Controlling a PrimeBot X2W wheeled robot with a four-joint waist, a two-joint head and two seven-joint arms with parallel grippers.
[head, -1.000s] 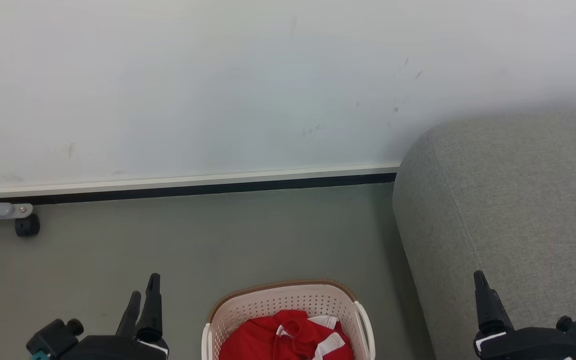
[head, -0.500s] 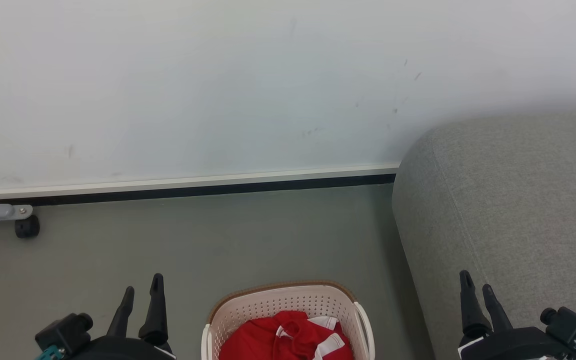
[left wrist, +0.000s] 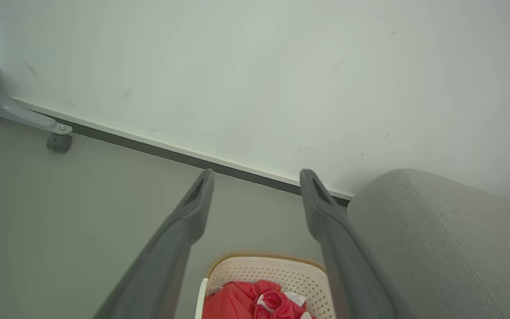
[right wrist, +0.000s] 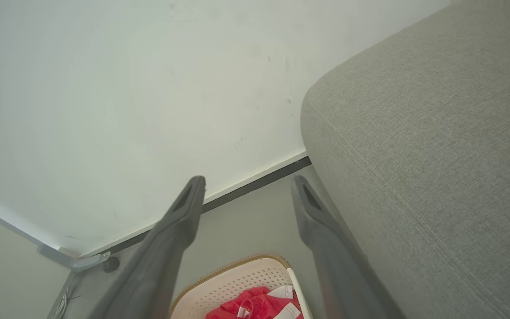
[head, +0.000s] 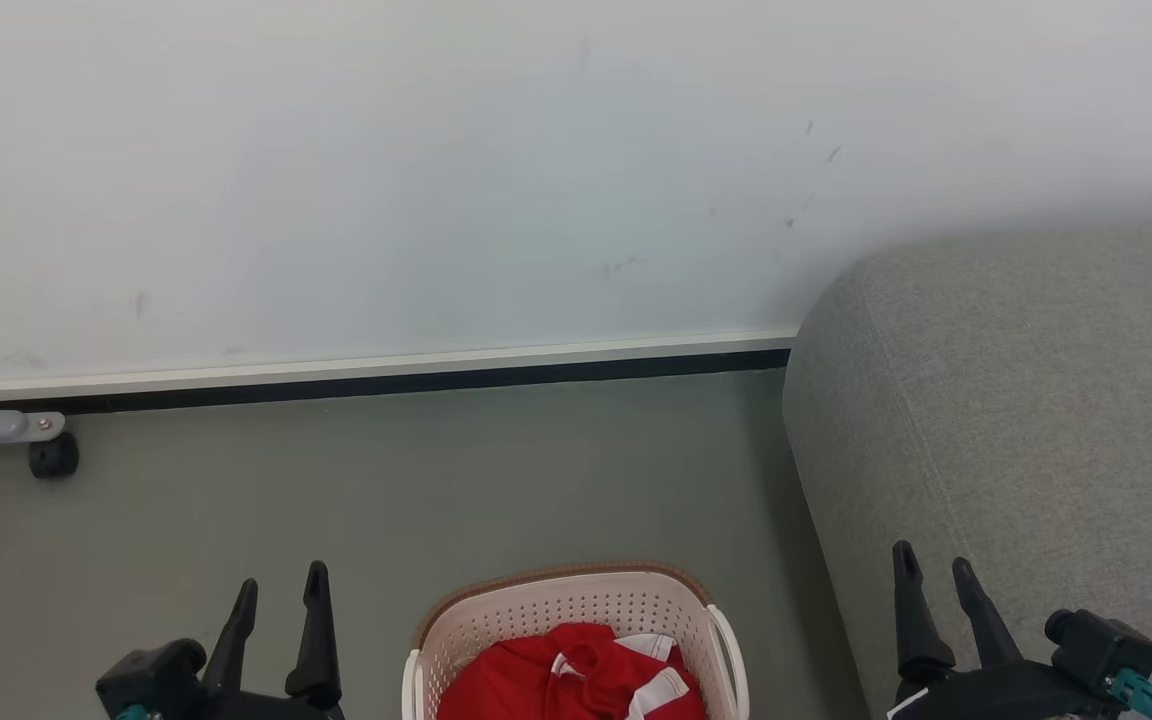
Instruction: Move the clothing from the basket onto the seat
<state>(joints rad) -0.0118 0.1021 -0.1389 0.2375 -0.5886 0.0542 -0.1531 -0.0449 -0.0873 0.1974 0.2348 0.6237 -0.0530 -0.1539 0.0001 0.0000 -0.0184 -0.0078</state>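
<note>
Judging progress first: nothing of the task looks done. The clothing [head: 576,675], red with white trim, lies bunched inside the basket [head: 536,605]. The basket stands on the floor [head: 436,480] at the near centre, just left of the seat [head: 1036,420]. The visible part of the seat's grey upholstery carries no garment. How many garments make up the heap cannot be told, since the basket's near part is cut off by the frame edge. All lifting and placing is left to do. Pose: the left gripper [head: 282,576] hovers near-left of the basket over bare floor, its fingers [head: 314,640] spread wide and holding nothing, tips pointing toward the far wall [head: 436,170]. The right gripper [head: 933,556] hovers near-right, in line with the seat's left edge in the head view, its fingers likewise wide apart and empty. Neither touches basket or cloth; both wrist views look past parted fingers at the basket below.
</note>
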